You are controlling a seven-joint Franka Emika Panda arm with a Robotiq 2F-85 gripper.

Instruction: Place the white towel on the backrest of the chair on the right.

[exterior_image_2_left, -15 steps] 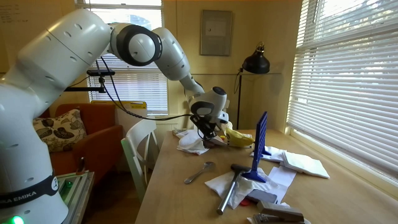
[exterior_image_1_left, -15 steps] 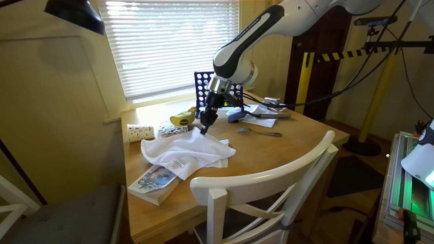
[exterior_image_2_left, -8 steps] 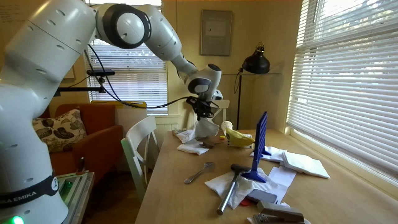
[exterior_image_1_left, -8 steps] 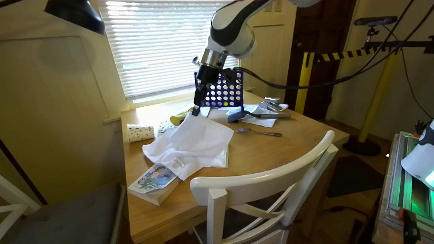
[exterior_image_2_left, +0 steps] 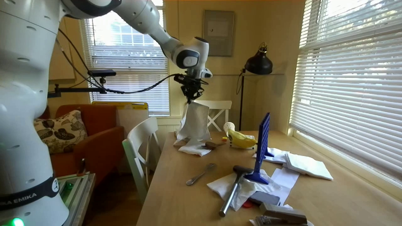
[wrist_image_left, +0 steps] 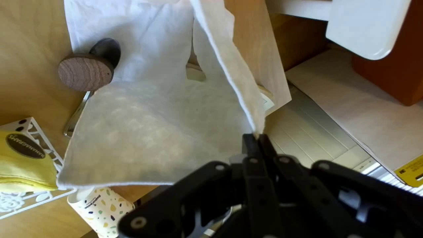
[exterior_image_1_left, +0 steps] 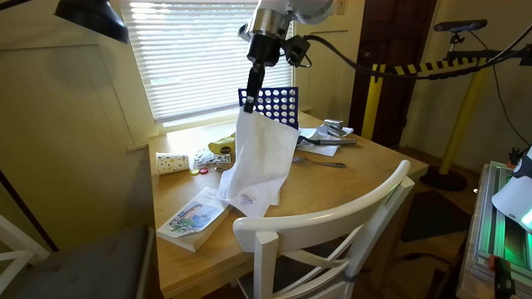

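Observation:
The white towel (exterior_image_1_left: pixel 268 153) hangs from my gripper (exterior_image_1_left: pixel 248 109), which is shut on its upper edge above the table. In an exterior view the towel (exterior_image_2_left: pixel 197 121) hangs over the far end of the table, its lower end near the book; whether it touches is unclear. In the wrist view the fingertips (wrist_image_left: pixel 257 136) pinch a towel corner, and the cloth (wrist_image_left: pixel 138 138) spreads below. The white chair (exterior_image_1_left: pixel 324 222), with curved top rail and crossed slats, stands at the table's edge; it also shows in an exterior view (exterior_image_2_left: pixel 141 133) and the wrist view (wrist_image_left: pixel 366 26). The towel is apart from its rail.
A book (exterior_image_1_left: pixel 191 218), a speckled cup (exterior_image_1_left: pixel 172 163), a yellow banana pouch (exterior_image_1_left: pixel 222 146) and a blue grid rack (exterior_image_1_left: pixel 276 101) stand on the table. A white paper sheet (exterior_image_2_left: pixel 194 149), spoon (exterior_image_2_left: pixel 201 174), hammer-like tool (exterior_image_2_left: pixel 230 194) and stapler (exterior_image_2_left: pixel 282 215) lie there. Another white chair (exterior_image_2_left: pixel 213 105) is behind.
My gripper has risen and drawn back towards the robot's base with the towel. The towel has gone from lying crumpled on the table to hanging, uncovering more of the book and some small discs.

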